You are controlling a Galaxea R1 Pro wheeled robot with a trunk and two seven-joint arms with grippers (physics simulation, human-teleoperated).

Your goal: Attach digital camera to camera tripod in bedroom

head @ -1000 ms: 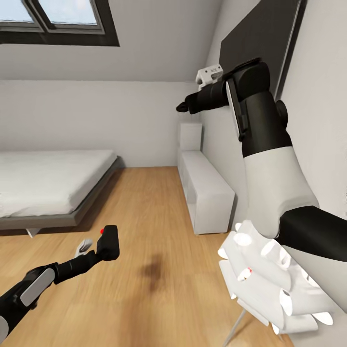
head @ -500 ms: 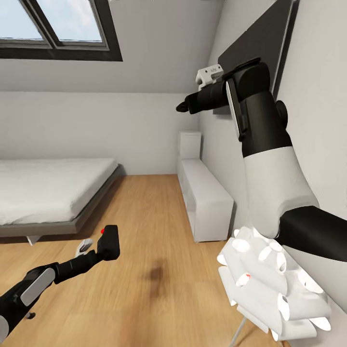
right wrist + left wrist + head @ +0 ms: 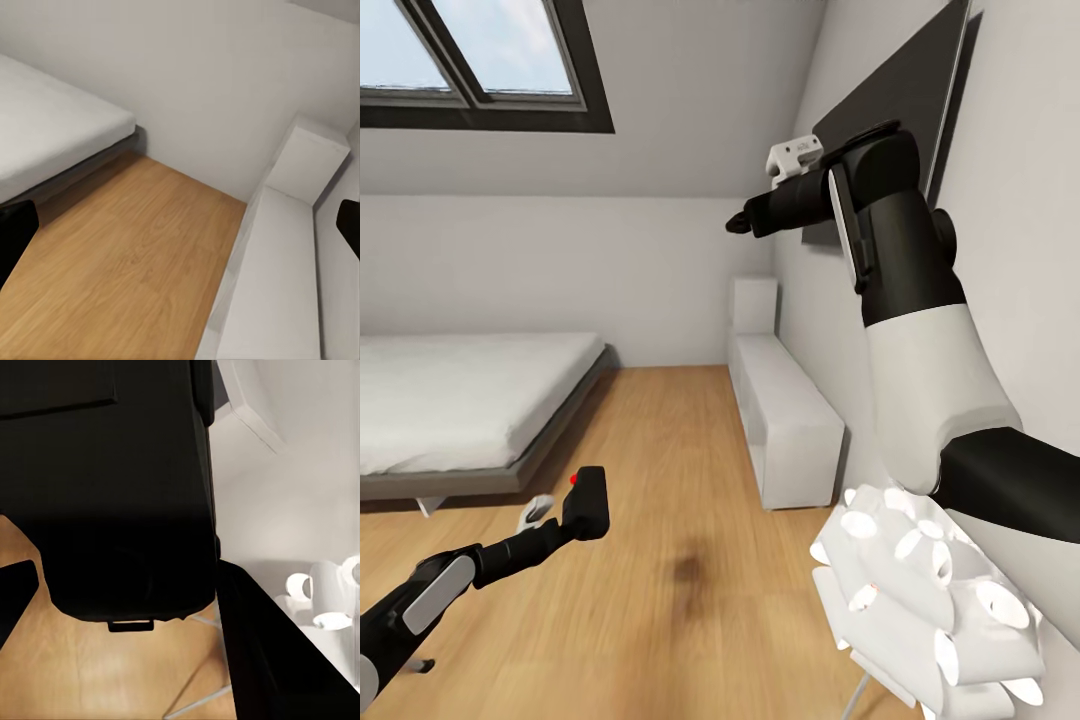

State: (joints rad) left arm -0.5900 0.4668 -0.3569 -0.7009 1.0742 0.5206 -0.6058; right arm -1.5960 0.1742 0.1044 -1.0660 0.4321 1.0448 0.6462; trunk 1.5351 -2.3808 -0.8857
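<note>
Whole head view has drifted over the last second: the skylight (image 3: 480, 60) shows more, the bed (image 3: 460, 400) and white shelf unit (image 3: 785, 420) sit lower. That is your camera tilting and swinging, not the furniture moving. Both arms kept their pose relative to you.

Left claw (image 3: 575, 512): pinching the digital camera (image 3: 588, 503), held out low over the wood floor (image 3: 680, 480), red button on top. The left wrist view confirms it, with the black body (image 3: 120, 487) close against the lens between the dark fingers.

Right claw (image 3: 738, 222): raised high, just beside the wall-mounted TV (image 3: 890, 110). In the right wrist view two dark fingertips (image 3: 15, 232) stand far apart at opposite edges with nothing between, so it is spread and empty.

You are in the bedroom, and a tripod leg shows at the lower left, just under your left arm. My read: carry done, search nearly over, so keep turning.

Room to move:
- open floor ahead between bed and shelf unit;
- right elbow and forearm crowd the TV wall, so leave yourself margin before rotating that way;
- a white pleated object (image 3: 920, 600) on thin legs sits close at your lower right, an easy snag for the base.
</note>
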